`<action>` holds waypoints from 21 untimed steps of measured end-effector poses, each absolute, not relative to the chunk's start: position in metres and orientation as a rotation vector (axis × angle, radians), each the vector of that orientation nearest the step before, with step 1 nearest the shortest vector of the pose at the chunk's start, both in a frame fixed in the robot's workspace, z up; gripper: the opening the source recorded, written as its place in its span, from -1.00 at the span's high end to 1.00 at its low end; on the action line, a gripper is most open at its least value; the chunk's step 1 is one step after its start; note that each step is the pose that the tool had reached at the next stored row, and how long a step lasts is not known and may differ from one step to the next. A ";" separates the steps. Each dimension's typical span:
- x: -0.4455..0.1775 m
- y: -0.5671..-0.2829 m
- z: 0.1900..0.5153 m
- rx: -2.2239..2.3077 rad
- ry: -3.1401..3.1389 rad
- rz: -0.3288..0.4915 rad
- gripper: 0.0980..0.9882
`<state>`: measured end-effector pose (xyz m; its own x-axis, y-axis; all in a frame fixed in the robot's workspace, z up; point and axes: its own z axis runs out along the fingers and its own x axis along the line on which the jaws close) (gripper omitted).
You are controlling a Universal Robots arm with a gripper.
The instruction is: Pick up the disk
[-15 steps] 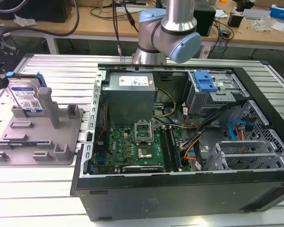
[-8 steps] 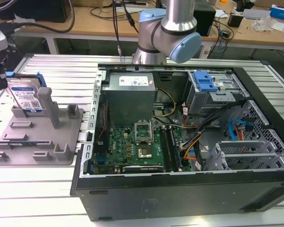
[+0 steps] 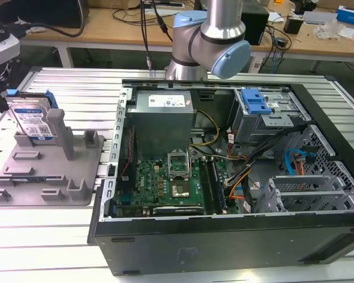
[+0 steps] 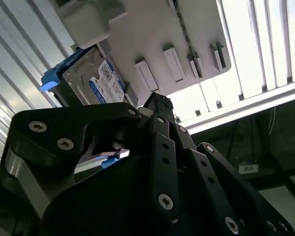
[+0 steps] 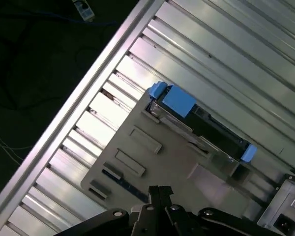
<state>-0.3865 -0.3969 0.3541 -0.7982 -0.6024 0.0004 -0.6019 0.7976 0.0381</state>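
On the grey fixture tray (image 3: 76,177), at its back corner, the disk (image 3: 32,121) (image 4: 96,81) (image 5: 206,130) stands on edge in a slot. Above the tray, clear of the disk, the pincer (image 5: 161,189) (image 4: 157,101) hangs with tips pressed together, empty. Beside the tray on the slatted worktop (image 3: 76,88) sits an open computer case (image 3: 224,242).

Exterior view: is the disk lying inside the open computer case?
No, the disk stands on edge in the grey tray on the exterior view's left, outside the computer case.
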 end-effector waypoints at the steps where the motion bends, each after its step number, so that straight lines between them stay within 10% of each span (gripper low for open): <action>1: -0.386 -0.397 0.354 1.022 -2.957 -0.056 0.98; 21: -0.386 -0.397 0.354 1.666 -2.640 -0.049 0.98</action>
<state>-0.3863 -0.3969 0.3536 -0.4306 -0.9025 -0.0002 -0.9019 0.4303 0.0369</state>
